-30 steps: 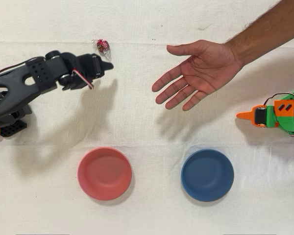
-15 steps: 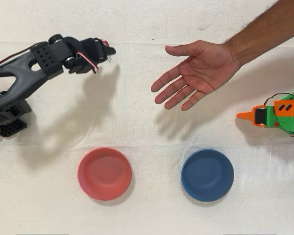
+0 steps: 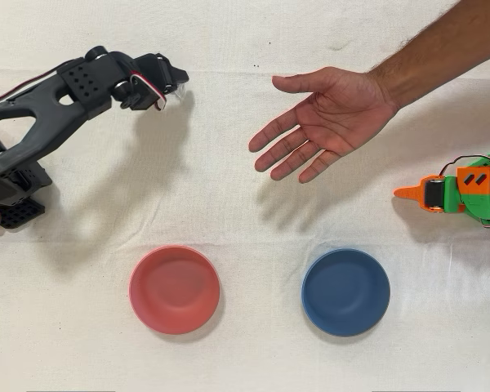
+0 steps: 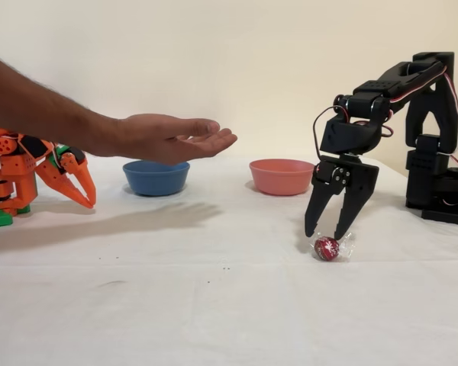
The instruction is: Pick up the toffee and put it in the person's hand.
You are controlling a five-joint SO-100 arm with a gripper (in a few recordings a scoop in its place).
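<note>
In the fixed view the toffee (image 4: 327,248), a small red sweet in a clear crinkled wrapper, lies on the white cloth. My black gripper (image 4: 324,232) hangs right above it, pointing down. It is open, with a fingertip on either side just over the sweet and not touching it. Seen from overhead, the gripper (image 3: 175,82) sits at the upper left and covers the sweet. The person's hand (image 3: 331,122) is held palm up above the table at the upper right. In the fixed view the hand (image 4: 172,137) is at the left, well apart from the gripper.
A pinkish-red bowl (image 3: 174,289) and a blue bowl (image 3: 345,291) stand along the near side of the overhead view; both stand behind the hand and gripper in the fixed view. The idle orange arm (image 3: 461,192) rests at the right edge.
My gripper has swung toward the top of the overhead view and now stands over the toffee, hiding it. The hand has drifted slightly left.
</note>
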